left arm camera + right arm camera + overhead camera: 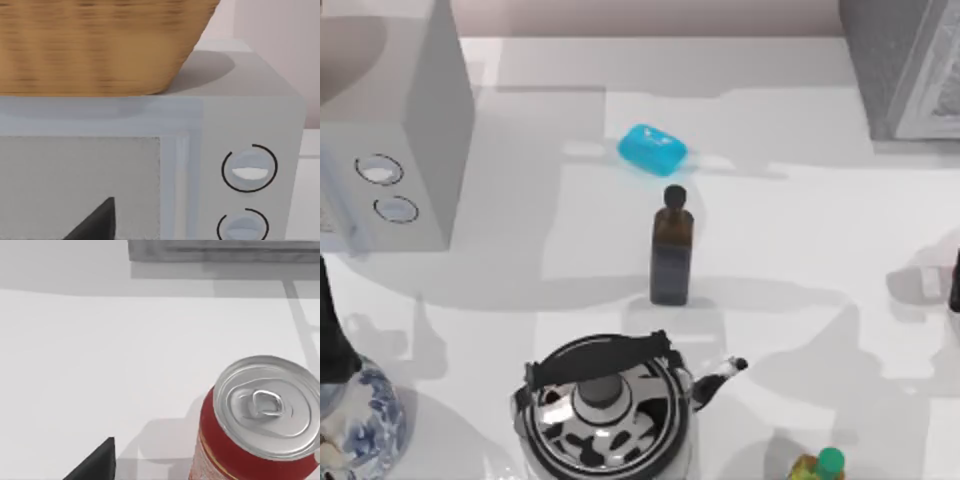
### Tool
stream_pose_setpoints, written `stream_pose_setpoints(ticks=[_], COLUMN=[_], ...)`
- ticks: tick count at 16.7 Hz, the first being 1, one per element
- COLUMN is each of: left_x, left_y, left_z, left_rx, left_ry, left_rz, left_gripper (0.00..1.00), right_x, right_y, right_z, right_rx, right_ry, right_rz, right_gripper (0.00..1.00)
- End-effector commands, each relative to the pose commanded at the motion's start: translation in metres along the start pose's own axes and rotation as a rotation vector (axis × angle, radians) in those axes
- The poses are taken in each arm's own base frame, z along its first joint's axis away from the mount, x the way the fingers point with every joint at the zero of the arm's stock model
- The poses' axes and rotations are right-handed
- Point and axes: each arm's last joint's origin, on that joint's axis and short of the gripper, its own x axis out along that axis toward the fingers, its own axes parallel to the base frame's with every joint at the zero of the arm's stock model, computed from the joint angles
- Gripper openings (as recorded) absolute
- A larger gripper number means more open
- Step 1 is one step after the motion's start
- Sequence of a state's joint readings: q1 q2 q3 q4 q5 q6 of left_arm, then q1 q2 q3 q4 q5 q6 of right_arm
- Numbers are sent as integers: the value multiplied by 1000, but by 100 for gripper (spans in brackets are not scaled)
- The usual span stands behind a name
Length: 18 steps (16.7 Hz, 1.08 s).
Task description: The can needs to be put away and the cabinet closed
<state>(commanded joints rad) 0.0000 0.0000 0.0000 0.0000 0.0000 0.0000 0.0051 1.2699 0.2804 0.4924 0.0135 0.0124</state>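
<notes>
The can (pixel 257 422) stands upright on the white table (pixel 100 365) just under my right wrist, its silver lid and pull tab facing up and its red side below. Past it across bare table lies the foot of the cabinet (pixel 220 250), which the top view places at the far right corner (pixel 905 65), dark speckled with a pale framed panel. One dark fingertip (pixel 95 462) of my right gripper shows near the can, apart from it; whether that gripper is apart or together I cannot tell.

From above, mid-table holds a brown bottle (pixel 671 255) with a black cap, a blue block (pixel 653 149) behind it, and a black-and-white kettle (pixel 605 405) at the near edge. A green-capped bottle (pixel 820 465) sits near right, a blue-patterned vase (pixel 355 420) near left.

My left wrist faces the microwave (pixel 250 120), which stands at the table's far left (pixel 410 130), showing its two round dials and a wicker basket (pixel 100 45) on top. One fingertip (pixel 95 222) shows; I cannot tell that gripper's state either.
</notes>
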Motion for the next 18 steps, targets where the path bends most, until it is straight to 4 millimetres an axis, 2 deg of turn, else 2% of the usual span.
stream_pose_setpoints(ticks=[4,10,14,18], left_x=[0,0,0,0], left_y=[0,0,0,0], left_z=[0,0,0,0], left_rx=[0,0,0,0], left_ry=[0,0,0,0], left_rz=[0,0,0,0], left_gripper=[100,100,100,100], right_x=[13,15,37,62], right_y=[-2,-1,-1,-3], right_z=[-16,-15,-9,-15], right_rx=[8,7,8,8], right_ry=[96,97,94,98], right_rz=[-4,-1,-4,-3], right_gripper=[100,100,100,100])
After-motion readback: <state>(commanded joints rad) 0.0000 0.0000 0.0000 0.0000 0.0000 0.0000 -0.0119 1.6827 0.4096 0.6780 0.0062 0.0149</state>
